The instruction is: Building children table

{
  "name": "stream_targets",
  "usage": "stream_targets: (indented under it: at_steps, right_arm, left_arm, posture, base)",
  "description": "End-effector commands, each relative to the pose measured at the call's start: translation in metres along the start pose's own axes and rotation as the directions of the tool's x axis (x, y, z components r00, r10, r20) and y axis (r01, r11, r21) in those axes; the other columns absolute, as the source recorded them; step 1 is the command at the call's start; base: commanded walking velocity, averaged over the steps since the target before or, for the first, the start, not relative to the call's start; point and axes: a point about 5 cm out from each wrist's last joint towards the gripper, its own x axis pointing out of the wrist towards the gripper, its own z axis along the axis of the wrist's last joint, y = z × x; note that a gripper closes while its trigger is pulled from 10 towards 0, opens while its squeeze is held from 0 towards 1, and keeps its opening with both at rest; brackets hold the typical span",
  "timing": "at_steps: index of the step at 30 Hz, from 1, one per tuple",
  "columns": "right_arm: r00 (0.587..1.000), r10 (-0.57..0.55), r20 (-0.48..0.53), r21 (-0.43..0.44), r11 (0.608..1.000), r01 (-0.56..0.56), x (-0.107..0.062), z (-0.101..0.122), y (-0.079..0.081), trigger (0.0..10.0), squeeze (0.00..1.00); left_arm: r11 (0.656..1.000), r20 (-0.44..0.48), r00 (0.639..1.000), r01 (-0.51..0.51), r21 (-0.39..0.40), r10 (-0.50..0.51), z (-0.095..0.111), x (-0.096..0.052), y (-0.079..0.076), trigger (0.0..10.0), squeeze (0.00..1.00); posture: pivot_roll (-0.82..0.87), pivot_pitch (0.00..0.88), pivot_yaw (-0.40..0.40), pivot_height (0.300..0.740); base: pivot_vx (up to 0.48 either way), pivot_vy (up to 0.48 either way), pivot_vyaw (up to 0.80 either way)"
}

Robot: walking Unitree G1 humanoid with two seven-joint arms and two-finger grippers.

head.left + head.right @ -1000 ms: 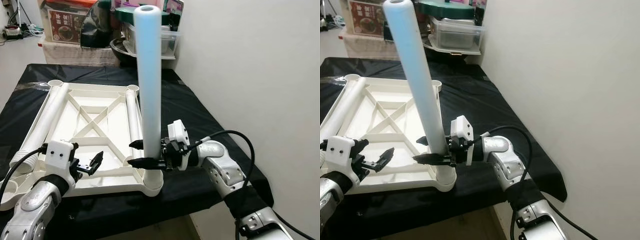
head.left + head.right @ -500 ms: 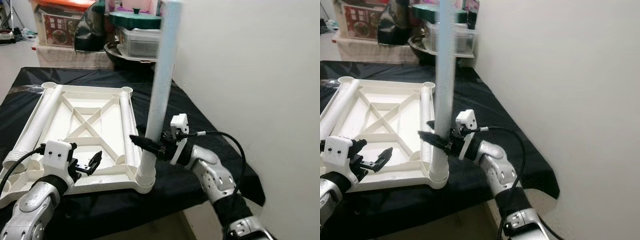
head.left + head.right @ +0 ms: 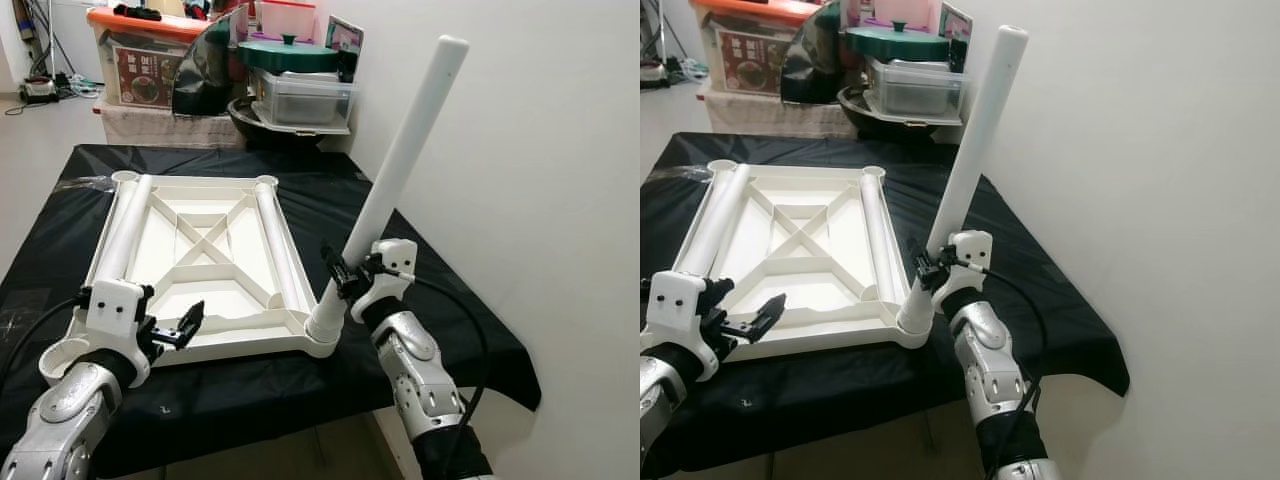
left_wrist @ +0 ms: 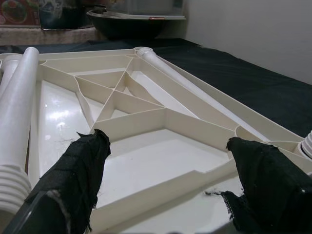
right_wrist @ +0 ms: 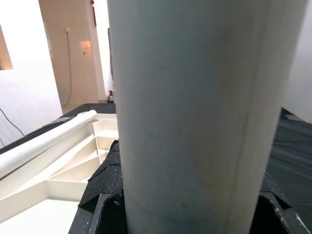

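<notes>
Leg-fitting is the step we're on: our right gripper [image 3: 345, 280] is clenched around the white leg [image 3: 400, 170], whose foot sits in the tabletop's [image 3: 210, 250] near corner socket, just below the fingers, while the leg tilts away. Our left gripper [image 3: 185, 325] hangs released over the tabletop's near edge. Next, we judge, comes straightening the leg and seating it.

1. We see the left gripper [image 4: 165, 187] with its two black fingers [image 4: 73, 180] spread wide apart, holding nothing.
2. Between and beyond them lies the cream table top [image 4: 161, 161], underside up, its ribs meeting in a cross.
3. One white leg [image 4: 17, 102] lies along one side, its threaded end near one finger.
4. A second white tube [image 4: 195, 92] lies along the opposite side.
5. Black cloth [image 4: 253, 87] covers the surface beyond.
</notes>
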Motion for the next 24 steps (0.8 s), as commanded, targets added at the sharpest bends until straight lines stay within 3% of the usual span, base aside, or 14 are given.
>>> stream_targets:
  at_steps: [1, 3, 5, 8, 9, 10, 11, 12, 14, 15, 16, 17, 19, 24]
  right_arm:
    - [0.998, 0.025, -0.051, 0.012, 1.0, -0.025, -0.005, -0.01, 0.0, 0.0, 0.0]
    - [0.974, 0.22, -0.047, 0.063, 0.974, -0.217, -0.004, -0.007, 0.013, 0.0, 0.0]
    - [0.953, 0.299, -0.051, 0.08, 0.952, -0.295, -0.004, -0.006, 0.017, 0.0, 0.0]
    - [0.832, 0.551, -0.064, 0.079, 0.834, -0.546, -0.009, 0.003, 0.026, 0.0, 0.0]
    - [0.832, 0.551, -0.064, 0.079, 0.834, -0.546, -0.009, 0.003, 0.026, 0.0, 0.0]
    - [0.769, 0.635, -0.075, 0.083, 0.773, -0.629, -0.012, 0.006, 0.028, 0.0, 0.0]
    - [0.769, 0.635, -0.075, 0.083, 0.773, -0.629, -0.012, 0.006, 0.028, 0.0, 0.0]
    - [0.728, 0.681, -0.083, 0.087, 0.733, -0.675, -0.014, 0.008, 0.029, 0.0, 0.0]
    - [0.728, 0.681, -0.083, 0.087, 0.733, -0.675, -0.014, 0.008, 0.029, 0.0, 0.0]
    - [0.681, 0.727, -0.09, 0.091, 0.687, -0.721, -0.016, 0.01, 0.03, 0.0, 0.0]
    - [0.592, 0.798, -0.117, 0.107, 0.602, -0.791, -0.02, 0.012, 0.031, 0.0, 0.0]
    - [0.592, 0.798, -0.117, 0.107, 0.602, -0.791, -0.02, 0.012, 0.031, 0.0, 0.0]
    - [0.464, 0.872, -0.157, 0.139, 0.485, -0.864, -0.026, 0.011, 0.032, 0.0, 0.0]
    - [0.413, 0.893, -0.181, 0.147, 0.44, -0.886, -0.027, 0.01, 0.031, 0.0, 0.0]
  left_arm:
    - [1.0, -0.01, 1.0, 0.007, -0.019, -0.007, -0.002, 0.003, -0.003, 10.0, 0.0]
    - [1.0, -0.01, 1.0, 0.011, -0.021, -0.011, -0.001, 0.002, -0.003, 10.0, 0.0]
    - [1.0, -0.011, 1.0, 0.012, -0.021, -0.013, -0.001, 0.002, -0.003, 10.0, 0.0]
    - [1.0, -0.011, 1.0, 0.017, -0.021, -0.017, -0.001, 0.002, -0.003, 10.0, 0.0]
    - [1.0, -0.011, 1.0, 0.017, -0.021, -0.017, -0.001, 0.002, -0.003, 10.0, 0.0]
    - [1.0, -0.011, 1.0, 0.018, -0.023, -0.018, -0.001, 0.003, -0.003, 10.0, 0.0]
    - [1.0, -0.011, 1.0, 0.018, -0.023, -0.018, -0.001, 0.003, -0.003, 10.0, 0.0]
    - [1.0, -0.012, 1.0, 0.018, -0.024, -0.019, -0.001, 0.003, -0.003, 10.0, 0.0]
    - [1.0, -0.012, 1.0, 0.018, -0.024, -0.019, -0.001, 0.003, -0.003, 10.0, 0.0]
    - [1.0, -0.012, 1.0, 0.019, -0.025, -0.019, -0.001, 0.002, -0.003, 10.0, 0.0]
    - [0.999, -0.014, 1.0, 0.018, -0.027, -0.019, -0.002, 0.001, -0.003, 10.0, 0.0]
    - [0.999, -0.014, 1.0, 0.018, -0.027, -0.019, -0.002, 0.001, -0.003, 10.0, 0.0]
    - [0.999, -0.017, 1.0, 0.015, -0.029, -0.016, -0.003, -0.002, -0.002, 10.0, 0.0]
    - [1.0, -0.019, 1.0, 0.011, -0.029, -0.012, -0.003, -0.003, -0.002, 10.0, 0.0]
  posture:
    - [0.14, 0.0, -0.141, 0.74]
    - [0.14, 0.0, -0.142, 0.74]
    - [0.14, 0.0, -0.143, 0.74]
    - [0.14, 0.0, -0.145, 0.74]
    - [0.14, 0.0, -0.145, 0.74]
    - [0.15, 0.0, -0.149, 0.74]
    - [0.15, 0.0, -0.149, 0.74]
    - [0.15, 0.0, -0.149, 0.74]
    - [0.15, 0.0, -0.149, 0.74]
    - [0.16, 0.0, -0.161, 0.74]
    - [0.17, 0.0, -0.176, 0.74]
    - [0.17, 0.0, -0.176, 0.74]
    - [0.18, 0.0, -0.183, 0.74]
    - [0.18, 0.0, -0.186, 0.74]
  base:
    - [0.0, 0.0, 0.0]
    - [0.0, 0.0, 0.0]
    - [0.0, 0.0, 0.0]
    - [0.0, 0.0, 0.0]
    - [0.0, 0.0, 0.0]
    - [0.0, 0.0, 0.0]
    - [0.0, 0.0, 0.0]
    - [0.0, 0.0, 0.0]
    - [0.0, 0.0, 0.0]
    - [0.0, 0.0, 0.0]
    - [0.0, 0.0, 0.0]
    - [0.0, 0.0, 0.0]
    - [0.0, 0.0, 0.0]
    - [0.0, 0.0, 0.0]
